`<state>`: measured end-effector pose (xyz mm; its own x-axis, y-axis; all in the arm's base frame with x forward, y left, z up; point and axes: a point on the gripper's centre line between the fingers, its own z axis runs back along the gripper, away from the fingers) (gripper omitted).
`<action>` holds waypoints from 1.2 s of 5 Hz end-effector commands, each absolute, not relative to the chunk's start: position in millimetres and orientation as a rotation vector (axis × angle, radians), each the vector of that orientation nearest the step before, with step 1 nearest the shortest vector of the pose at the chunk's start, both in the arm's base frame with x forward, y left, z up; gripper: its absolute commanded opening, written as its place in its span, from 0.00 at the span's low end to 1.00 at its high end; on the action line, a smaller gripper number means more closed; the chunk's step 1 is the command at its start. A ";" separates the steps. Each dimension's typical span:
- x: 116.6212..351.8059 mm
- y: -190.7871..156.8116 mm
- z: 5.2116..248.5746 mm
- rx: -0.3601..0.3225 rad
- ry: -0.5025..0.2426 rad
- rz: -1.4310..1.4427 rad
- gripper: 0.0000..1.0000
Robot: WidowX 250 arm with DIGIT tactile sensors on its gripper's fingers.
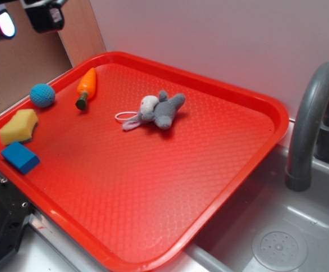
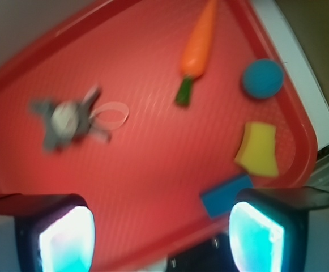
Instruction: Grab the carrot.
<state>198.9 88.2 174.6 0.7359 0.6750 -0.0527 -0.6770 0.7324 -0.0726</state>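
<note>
Wrist view shows the gripper [image 2: 161, 238] spread apart and empty, high above the red tray [image 2: 153, 170], so the approach step remains: descend toward the carrot [image 2: 198, 48] at upper centre

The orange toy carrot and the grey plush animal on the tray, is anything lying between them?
No. Between the orange toy carrot and the grey plush animal only bare red plastic tray shows in the exterior view.

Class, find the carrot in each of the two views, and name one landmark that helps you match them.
Exterior view: the carrot lies at upper left on the red tray, right of the blue ball.
Wrist view: the carrot is at top centre, left of the blue ball.
Shared landmark: the blue ball.
</note>
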 end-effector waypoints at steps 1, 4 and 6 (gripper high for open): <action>214.0 142.5 139.1 0.004 -0.099 0.899 1.00; 252.2 150.1 64.3 0.081 -0.141 0.849 1.00; 265.7 131.2 21.5 0.145 -0.122 0.776 1.00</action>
<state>275.9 132.8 22.1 0.6913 0.6998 0.1802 -0.7190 0.6908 0.0757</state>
